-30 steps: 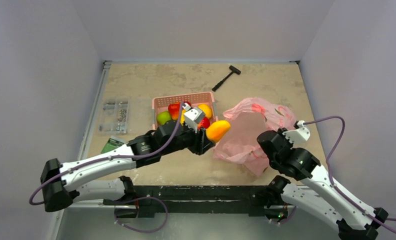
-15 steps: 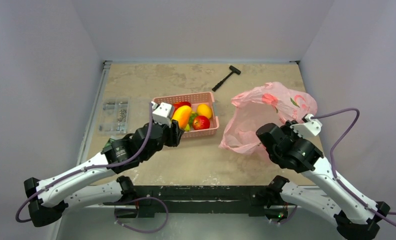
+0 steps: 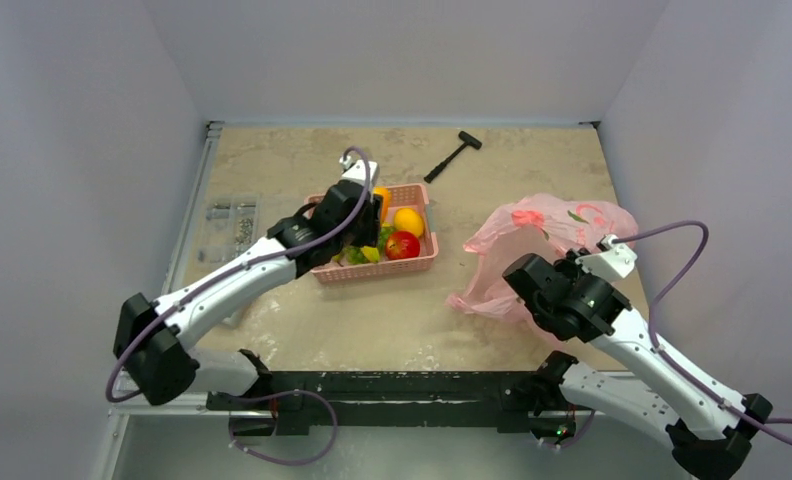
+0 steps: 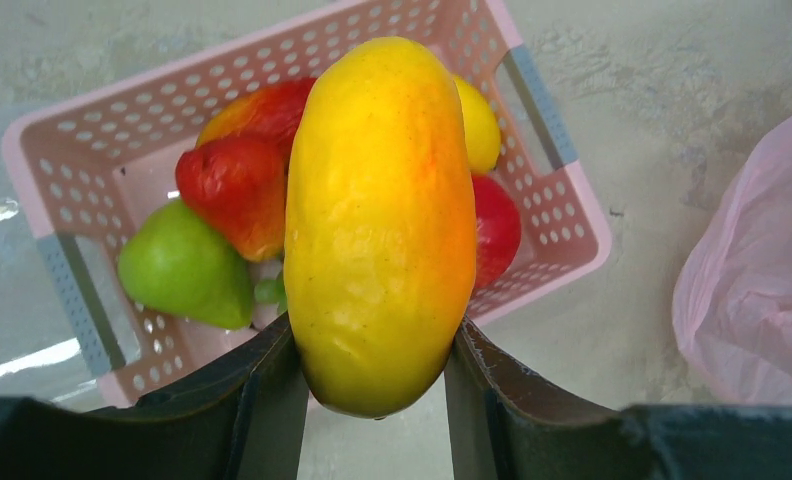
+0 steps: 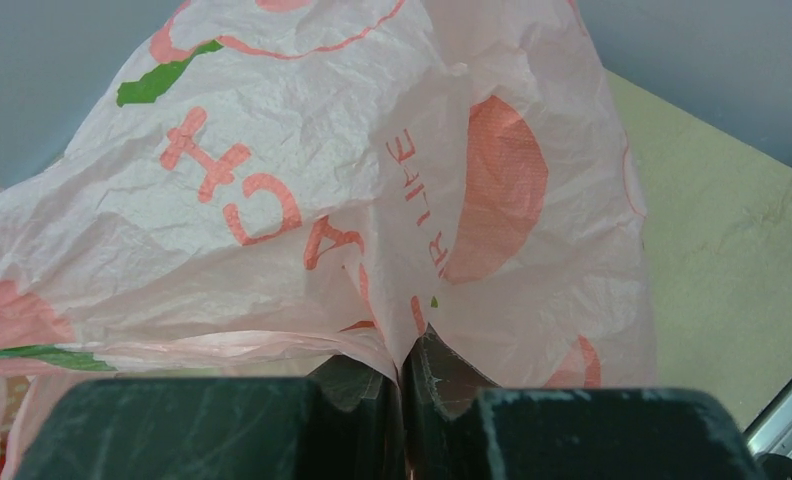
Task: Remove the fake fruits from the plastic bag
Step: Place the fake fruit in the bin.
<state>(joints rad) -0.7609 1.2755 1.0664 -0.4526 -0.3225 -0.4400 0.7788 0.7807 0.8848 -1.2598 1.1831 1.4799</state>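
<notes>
My left gripper [image 3: 376,207] is shut on an orange-yellow oval fruit [image 4: 382,220] and holds it above the pink slotted basket [image 4: 570,212]; the fruit shows in the top view [image 3: 381,194] over the basket's back part. A red apple [image 3: 403,245] and a yellow-orange round fruit [image 3: 408,220] lie in the basket. My right gripper [image 5: 404,385] is shut on a fold of the translucent pink plastic bag [image 5: 302,200] and holds it raised at the table's right side [image 3: 557,235]. The banana lies in the front part of the basket.
A green pear [image 4: 187,265] and a red-orange fruit [image 4: 240,190] also lie in the basket [image 3: 372,271]. A black hammer [image 3: 452,156] lies at the back. A clear parts box [image 3: 232,225] sits at the left.
My left gripper has carried the oval fruit from beside the bag leftward and back to above the basket. My right gripper lifted the bag, then lowered it a little.
</notes>
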